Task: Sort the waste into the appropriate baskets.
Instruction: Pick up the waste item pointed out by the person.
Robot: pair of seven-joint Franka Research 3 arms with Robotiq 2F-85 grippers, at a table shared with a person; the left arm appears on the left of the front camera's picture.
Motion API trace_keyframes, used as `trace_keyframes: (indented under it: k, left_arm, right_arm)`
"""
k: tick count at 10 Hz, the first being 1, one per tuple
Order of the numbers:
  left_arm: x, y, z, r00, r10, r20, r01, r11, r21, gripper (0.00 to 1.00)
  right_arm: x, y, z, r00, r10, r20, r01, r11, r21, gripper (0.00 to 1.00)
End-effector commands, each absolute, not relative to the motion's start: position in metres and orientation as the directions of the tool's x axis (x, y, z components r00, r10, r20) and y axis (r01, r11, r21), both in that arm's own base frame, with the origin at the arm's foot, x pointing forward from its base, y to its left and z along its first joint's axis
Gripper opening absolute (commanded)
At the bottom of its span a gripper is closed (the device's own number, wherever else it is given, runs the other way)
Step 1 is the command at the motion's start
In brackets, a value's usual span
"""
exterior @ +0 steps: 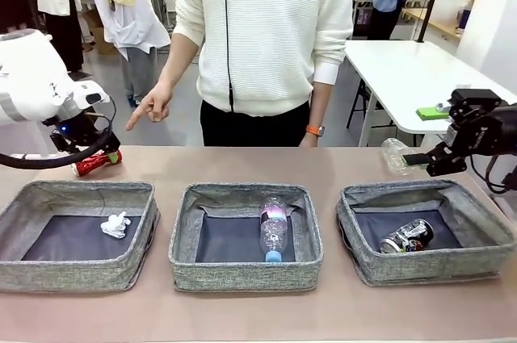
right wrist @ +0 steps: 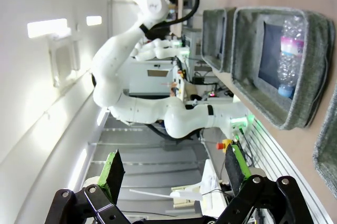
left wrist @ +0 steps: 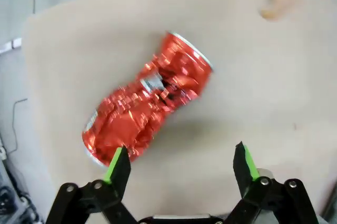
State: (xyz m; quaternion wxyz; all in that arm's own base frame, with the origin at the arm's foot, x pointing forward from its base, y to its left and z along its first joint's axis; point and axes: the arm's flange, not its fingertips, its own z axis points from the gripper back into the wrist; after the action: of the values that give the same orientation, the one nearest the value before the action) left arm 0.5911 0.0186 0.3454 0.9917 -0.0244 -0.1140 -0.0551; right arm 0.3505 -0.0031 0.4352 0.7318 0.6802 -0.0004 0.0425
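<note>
Waste is lying partly in the baskets and partly on the worktop (exterior: 242, 311); the white tissue wad (exterior: 115, 224) is resting in the left basket (exterior: 77, 278), the clear bottle (exterior: 273, 228) is lying with its blue cap towards the robot in the middle basket (exterior: 242, 274), and the crushed black-silver can (exterior: 407, 236) is sitting in the right basket (exterior: 436, 266); the crushed red can (exterior: 97, 163) is lying on the worktop just behind the left basket, under the left arm; the left jaws are standing wide open above it, gripping nothing, and in the left wrist view one green pad (left wrist: 115, 163) is overlapping the can's near end while the other is hanging over bare worktop; the person's hand (exterior: 153, 105) is pointing a finger down towards that can; the crumpled clear plastic (exterior: 396, 155) is sitting on the worktop behind the right basket; the right jaws are hovering high over the worktop, well away from it, spread fully apart and holding nothing.
</note>
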Motion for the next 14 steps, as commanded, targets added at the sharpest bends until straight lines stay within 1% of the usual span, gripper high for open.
trace_keyframes:
  k: [1,4,7,12,13,14]
  left_arm:
    - [0.615,0.018,0.344,0.972,-0.111,0.208,0.117,0.993,-0.018,1.00]
    - [0.635,0.017,0.326,0.985,-0.104,0.135,0.111,0.993,-0.041,1.00]
    - [0.636,0.016,0.324,0.987,-0.095,0.128,0.106,0.991,-0.079,1.00]
    - [0.627,0.008,0.332,0.985,-0.130,0.115,0.139,0.988,-0.066,1.00]
    - [0.616,0.005,0.342,0.974,-0.220,0.059,0.224,0.973,-0.054,1.00]
    - [0.601,0.004,0.357,0.962,-0.273,-0.004,0.273,0.961,-0.037,1.00]
  right_arm:
    - [0.351,-0.004,0.437,0.995,0.068,0.076,-0.080,0.056,0.995,1.00]
    - [0.351,-0.004,0.437,0.995,0.068,0.076,-0.080,0.056,0.995,1.00]
    - [0.351,-0.004,0.437,0.995,0.068,0.076,-0.080,0.056,0.995,1.00]
    - [0.351,-0.004,0.437,0.995,0.068,0.076,-0.080,0.056,0.995,1.00]
    - [0.351,-0.004,0.437,0.995,0.068,0.076,-0.080,0.056,0.995,1.00]
    - [0.351,-0.004,0.437,0.995,0.068,0.076,-0.080,0.056,0.995,1.00]
